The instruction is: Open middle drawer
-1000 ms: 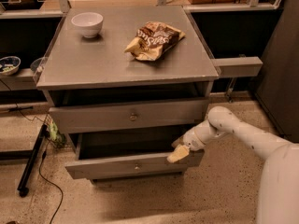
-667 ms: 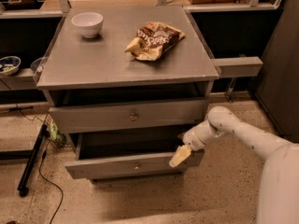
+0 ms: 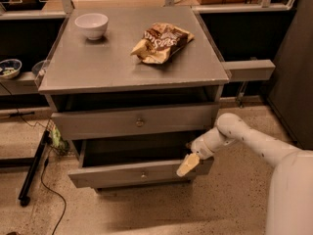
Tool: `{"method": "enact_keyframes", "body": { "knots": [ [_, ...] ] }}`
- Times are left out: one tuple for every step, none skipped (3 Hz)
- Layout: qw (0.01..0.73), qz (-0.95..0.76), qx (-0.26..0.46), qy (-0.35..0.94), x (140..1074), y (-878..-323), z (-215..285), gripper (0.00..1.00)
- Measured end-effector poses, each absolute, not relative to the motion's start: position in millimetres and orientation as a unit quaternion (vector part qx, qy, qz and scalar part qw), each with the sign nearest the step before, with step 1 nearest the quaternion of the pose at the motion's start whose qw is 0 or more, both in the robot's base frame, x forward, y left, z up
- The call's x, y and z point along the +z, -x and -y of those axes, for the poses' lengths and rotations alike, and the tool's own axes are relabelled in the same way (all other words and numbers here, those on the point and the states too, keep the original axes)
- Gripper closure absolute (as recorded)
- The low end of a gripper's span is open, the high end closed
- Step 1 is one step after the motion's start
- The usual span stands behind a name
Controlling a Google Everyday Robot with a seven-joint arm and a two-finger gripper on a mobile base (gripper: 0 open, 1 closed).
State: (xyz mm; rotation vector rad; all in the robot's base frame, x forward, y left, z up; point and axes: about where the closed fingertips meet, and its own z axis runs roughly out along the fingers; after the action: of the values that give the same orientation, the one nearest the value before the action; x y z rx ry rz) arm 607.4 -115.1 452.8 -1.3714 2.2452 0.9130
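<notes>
The middle drawer (image 3: 122,174) is a grey flat front with a small round knob (image 3: 143,173). It stands pulled out from the cabinet, with its dark inside showing above the front. My gripper (image 3: 188,164) has a yellowish tip and sits at the right end of that drawer's front, at its top edge. The white arm (image 3: 244,138) reaches in from the lower right. Above, another grey drawer (image 3: 137,122) with its own knob sits further in than the middle one.
On the grey cabinet top (image 3: 98,62) are a white bowl (image 3: 92,24) and a crumpled brown chip bag (image 3: 161,42). A black stand and cable (image 3: 34,170) lie on the floor at the left. Dark shelving flanks the cabinet on both sides.
The gripper has edged very slightly down and right at the drawer's right end. The drawer stays pulled out about as far as before.
</notes>
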Motion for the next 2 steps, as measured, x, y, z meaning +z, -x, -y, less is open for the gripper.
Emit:
{"method": "enact_keyframes", "body": {
  "knots": [
    [0.162, -0.800, 0.336, 0.470, 432.4, -601.4, 113.8, 0.00],
    [0.155, -0.802, 0.345, 0.461, 422.8, -598.0, 112.9, 0.00]
  ]
}}
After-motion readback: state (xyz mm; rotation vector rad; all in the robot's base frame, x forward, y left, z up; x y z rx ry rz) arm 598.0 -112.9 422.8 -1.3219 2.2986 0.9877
